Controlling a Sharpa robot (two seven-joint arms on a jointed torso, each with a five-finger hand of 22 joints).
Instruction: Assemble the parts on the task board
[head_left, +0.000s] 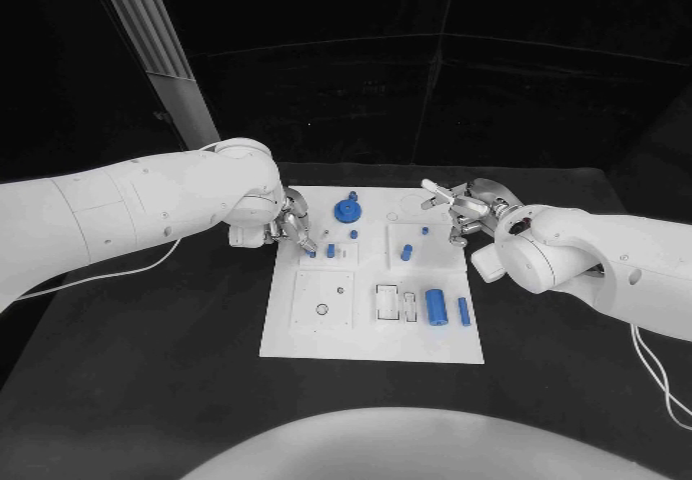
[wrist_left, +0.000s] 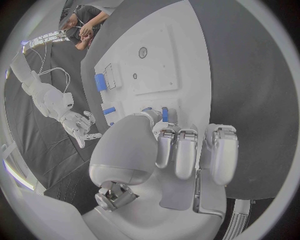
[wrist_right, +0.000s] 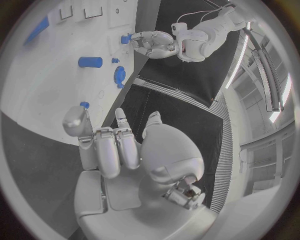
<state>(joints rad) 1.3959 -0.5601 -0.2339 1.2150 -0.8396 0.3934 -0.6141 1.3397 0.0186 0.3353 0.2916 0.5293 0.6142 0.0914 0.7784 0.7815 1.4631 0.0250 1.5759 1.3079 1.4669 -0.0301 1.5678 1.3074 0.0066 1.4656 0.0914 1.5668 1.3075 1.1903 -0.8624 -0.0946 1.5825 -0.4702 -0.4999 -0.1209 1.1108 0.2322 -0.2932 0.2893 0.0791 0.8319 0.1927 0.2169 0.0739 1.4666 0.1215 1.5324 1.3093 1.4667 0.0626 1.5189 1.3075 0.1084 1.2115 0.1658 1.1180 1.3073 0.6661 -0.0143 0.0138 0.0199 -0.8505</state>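
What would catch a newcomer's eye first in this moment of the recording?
The white task board lies mid-table, dotted with blue parts: a round blue gear-like piece near its far edge and a blue cylinder beside a slimmer blue bar toward its near right. The left hand reaches over the board's far left corner, and the right hand hangs at its far right corner; neither visibly holds a part.

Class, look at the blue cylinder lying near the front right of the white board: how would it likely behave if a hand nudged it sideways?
The blue cylinder lies on its side, so it would probably roll. It looks rigid and likely light. The task board looks smooth, so it might slide.
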